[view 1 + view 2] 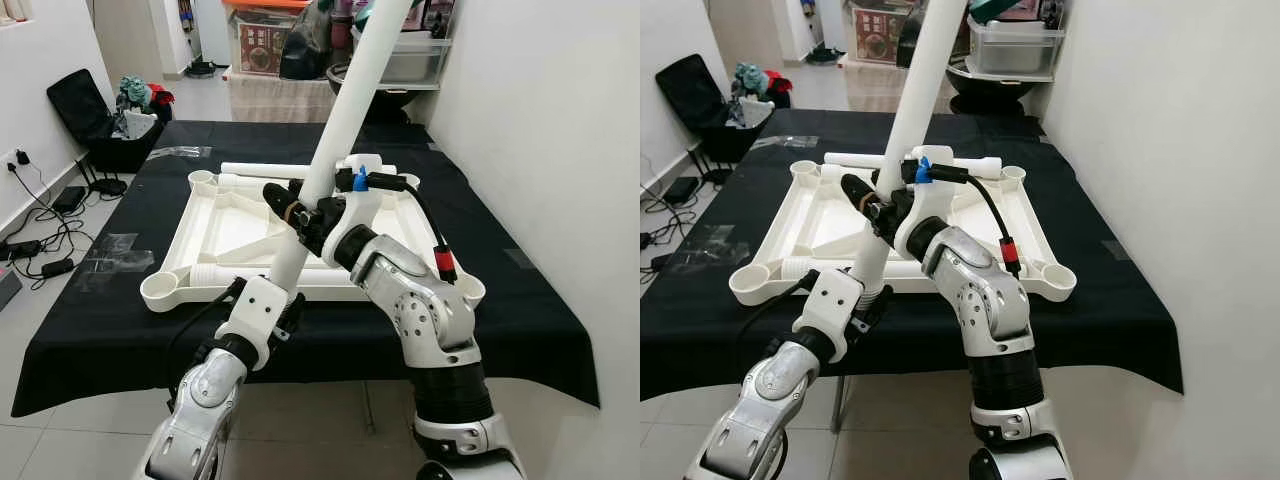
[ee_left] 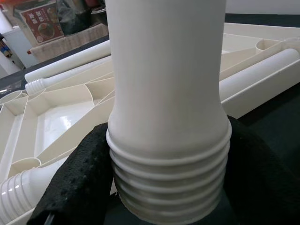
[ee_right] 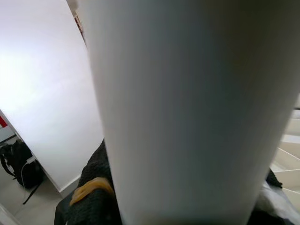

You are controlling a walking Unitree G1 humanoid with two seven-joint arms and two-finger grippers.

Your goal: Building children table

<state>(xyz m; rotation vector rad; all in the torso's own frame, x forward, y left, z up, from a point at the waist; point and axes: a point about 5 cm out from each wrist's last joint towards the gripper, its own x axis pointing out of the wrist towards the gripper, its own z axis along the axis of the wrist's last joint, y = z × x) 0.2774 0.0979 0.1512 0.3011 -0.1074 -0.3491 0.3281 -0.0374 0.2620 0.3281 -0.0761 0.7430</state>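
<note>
The white plastic table top (image 1: 232, 226) lies upside down on a black-covered table (image 1: 100, 320). A long white table leg (image 1: 352, 100) slants up and away over it. My left gripper (image 1: 288, 305) is shut on the leg's threaded lower end (image 2: 168, 183), just above the table top's near edge; black fingers (image 2: 75, 183) press both sides. Higher up, my right gripper (image 1: 300, 212) is shut around the leg's shaft (image 3: 187, 108). Three more legs lie on the table top, two at the back (image 1: 265, 170) and one along the front (image 1: 215, 272).
A white wall (image 1: 560, 150) runs close along the right. An open black suitcase (image 1: 90, 115) and floor cables (image 1: 40, 240) are on the left. Storage boxes (image 1: 265, 45) stand behind the table. Tape patches (image 1: 120, 255) sit on the cloth.
</note>
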